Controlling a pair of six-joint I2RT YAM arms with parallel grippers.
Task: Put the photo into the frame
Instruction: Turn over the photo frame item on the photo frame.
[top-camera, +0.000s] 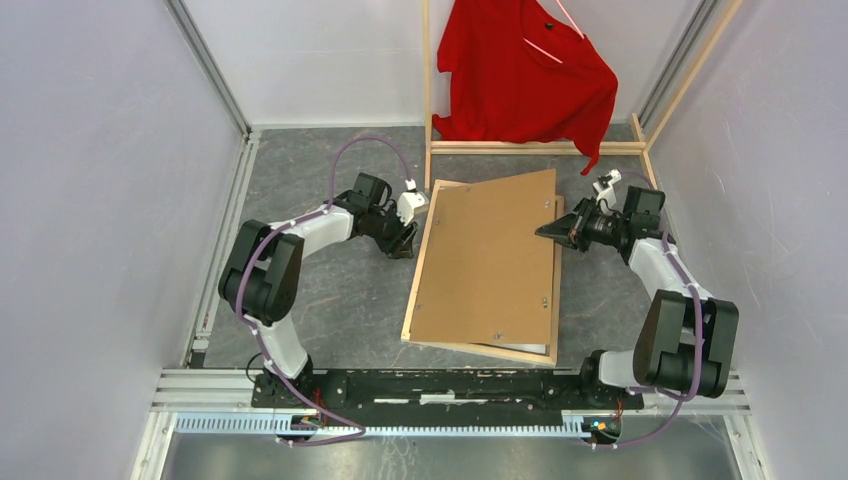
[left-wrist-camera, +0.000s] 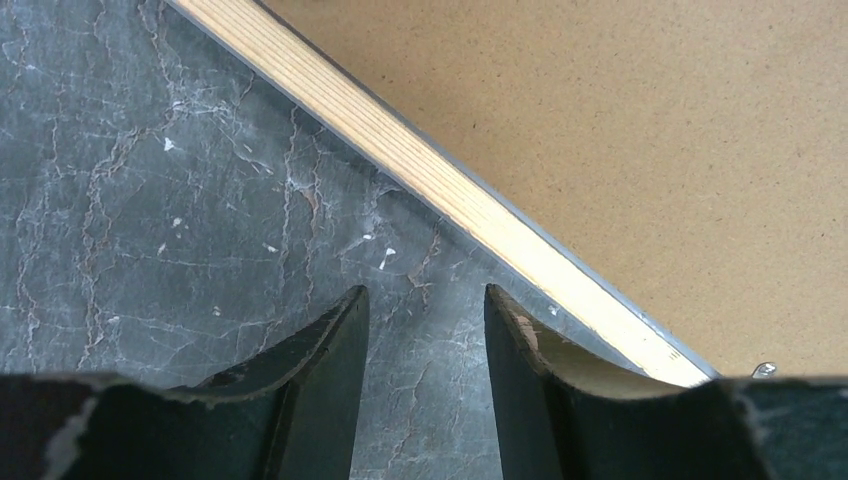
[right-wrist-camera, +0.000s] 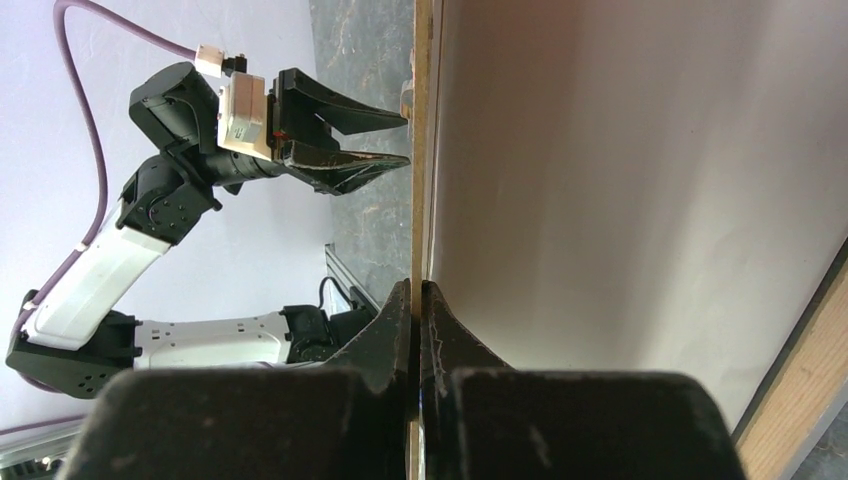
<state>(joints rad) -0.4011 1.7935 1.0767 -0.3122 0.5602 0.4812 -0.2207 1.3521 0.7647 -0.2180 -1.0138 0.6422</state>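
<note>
The frame (top-camera: 418, 280) lies back side up on the grey table, its light wood rail (left-wrist-camera: 450, 190) running diagonally in the left wrist view. A plain brown backing board (top-camera: 490, 260) rests askew over it. My right gripper (top-camera: 548, 230) is shut on the board's right edge (right-wrist-camera: 421, 150), fingertips pinched together (right-wrist-camera: 415, 285). Under the board is a broad pale white surface (right-wrist-camera: 620, 180), the photo's plain back as far as I can tell. My left gripper (top-camera: 408, 235) is open over bare table (left-wrist-camera: 425, 295) beside the frame's left rail, nothing between its fingers.
A tall wooden clothes rack with a red shirt (top-camera: 525, 70) stands at the back, its base bar (top-camera: 540, 147) just behind the frame. White walls close in left and right. A metal rail (top-camera: 450, 385) carries both arm bases at the near edge.
</note>
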